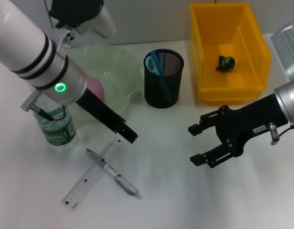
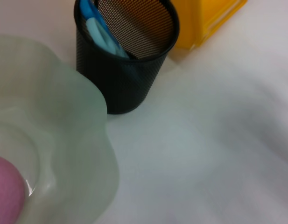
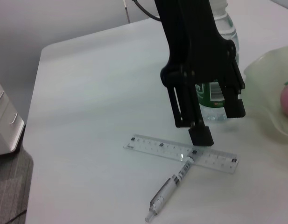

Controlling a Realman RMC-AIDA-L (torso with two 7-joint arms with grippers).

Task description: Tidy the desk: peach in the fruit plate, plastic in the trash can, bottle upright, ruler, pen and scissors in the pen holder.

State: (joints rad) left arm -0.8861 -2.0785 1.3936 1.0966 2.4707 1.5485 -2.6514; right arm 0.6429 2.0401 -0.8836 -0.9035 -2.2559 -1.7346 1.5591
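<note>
Overhead, white desk (image 1: pixel 194 191) under spread right tool (image 1: pixel 196 144); left tool (image 1: pixel 129 134) spread above ruler (image 1: pixel 89 175).

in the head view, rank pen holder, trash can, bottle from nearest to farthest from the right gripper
From the right gripper:
1. pen holder, up and toward the robot's left.
2. trash can, at the desk's far edge.
3. bottle, far on the robot's left, beside the left arm.
</note>
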